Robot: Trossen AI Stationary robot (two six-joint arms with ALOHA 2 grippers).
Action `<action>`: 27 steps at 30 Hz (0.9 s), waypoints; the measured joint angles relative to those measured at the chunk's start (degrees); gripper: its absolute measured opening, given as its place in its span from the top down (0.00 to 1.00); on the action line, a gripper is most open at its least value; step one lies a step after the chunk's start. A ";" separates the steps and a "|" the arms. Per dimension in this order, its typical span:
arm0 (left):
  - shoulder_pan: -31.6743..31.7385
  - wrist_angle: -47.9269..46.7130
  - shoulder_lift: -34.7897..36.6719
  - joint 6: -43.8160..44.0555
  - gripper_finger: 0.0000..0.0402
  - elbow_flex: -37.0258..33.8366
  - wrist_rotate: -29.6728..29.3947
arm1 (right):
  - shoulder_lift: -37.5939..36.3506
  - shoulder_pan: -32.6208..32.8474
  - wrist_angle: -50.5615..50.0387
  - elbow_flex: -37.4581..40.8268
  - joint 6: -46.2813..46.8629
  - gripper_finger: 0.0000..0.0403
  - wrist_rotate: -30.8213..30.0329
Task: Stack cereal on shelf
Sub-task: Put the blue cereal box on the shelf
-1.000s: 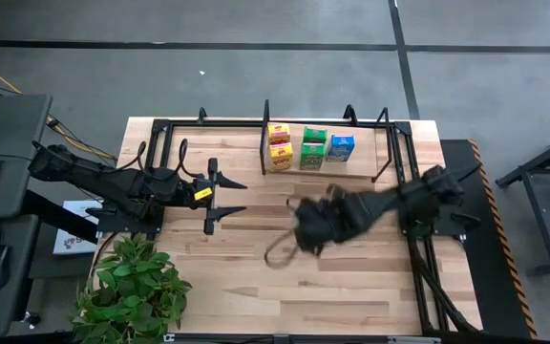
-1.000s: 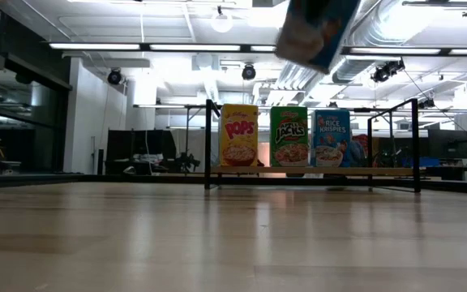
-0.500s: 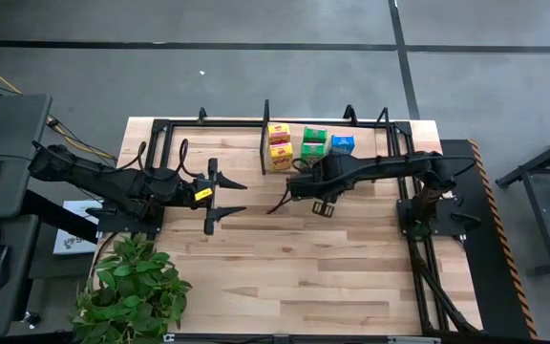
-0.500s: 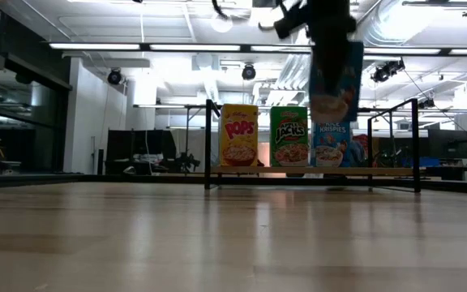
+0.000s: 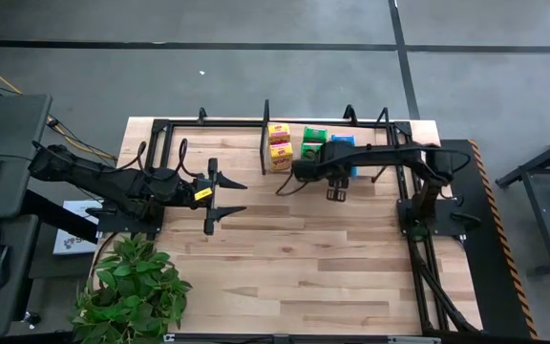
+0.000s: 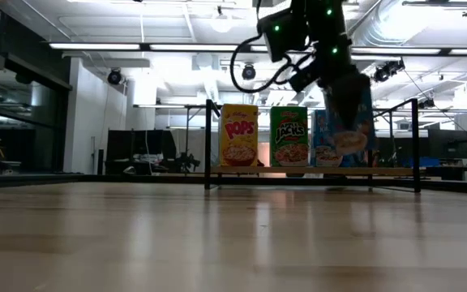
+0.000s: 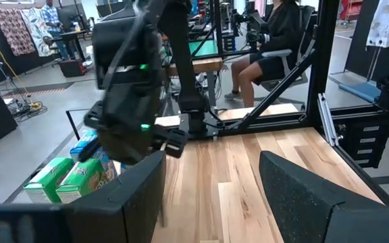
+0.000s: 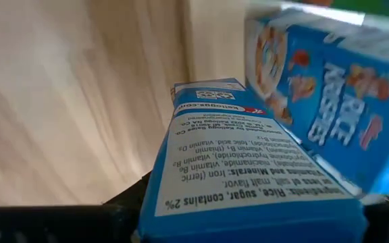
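On the shelf (image 6: pixel 396 171), a low black tube frame with a light board, a yellow Pops box (image 6: pixel 239 135), a green Apple Jacks box (image 6: pixel 289 136) and a blue Rice Krispies box (image 6: pixel 321 139) stand upright in a row. A second blue Rice Krispies box (image 6: pixel 352 139) hangs in front of the shelved blue one, held off the tabletop. The high view shows a second yellow box (image 5: pixel 280 155) just before the first.

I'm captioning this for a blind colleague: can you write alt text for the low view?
The right claw holds a blue cereal box in front of another blue box standing on the shelf. Beside those stand a green box and a yellow box.
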State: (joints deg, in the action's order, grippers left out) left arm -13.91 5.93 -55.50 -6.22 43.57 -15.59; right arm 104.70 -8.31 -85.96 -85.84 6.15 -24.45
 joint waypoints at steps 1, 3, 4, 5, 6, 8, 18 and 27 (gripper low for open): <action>0.00 -0.02 0.02 0.00 0.43 0.00 0.00 | -0.04 -0.64 1.22 0.13 -0.80 0.62 0.20; 0.00 -0.02 0.01 0.00 0.43 0.00 0.00 | -0.04 -1.81 3.72 0.13 -2.04 0.62 0.72; 0.00 -0.02 0.01 0.00 0.43 0.00 0.00 | -0.04 -2.23 4.90 0.13 -2.61 0.62 0.88; 0.00 -0.02 0.02 -0.01 0.43 0.00 0.00 | -0.04 -2.59 5.92 0.13 -3.43 0.62 0.98; 0.00 -0.04 0.02 0.00 0.43 0.00 0.00 | -0.04 -2.87 6.54 0.13 -3.87 0.62 1.00; 0.00 -0.04 0.00 -0.02 0.43 0.00 0.00 | -0.04 -3.49 6.66 0.13 -4.73 0.62 0.99; 0.00 -0.40 0.01 -0.01 0.43 0.00 0.00 | -0.44 -4.94 6.10 0.13 -5.34 0.62 5.32; 0.00 -1.39 0.00 0.00 0.43 0.00 0.00 | -12.99 -4.95 14.14 7.60 -4.70 0.62 5.07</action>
State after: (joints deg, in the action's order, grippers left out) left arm -13.91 4.54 -55.51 -6.22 43.57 -15.59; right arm 91.71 -13.26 -71.81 -78.24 1.45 -19.38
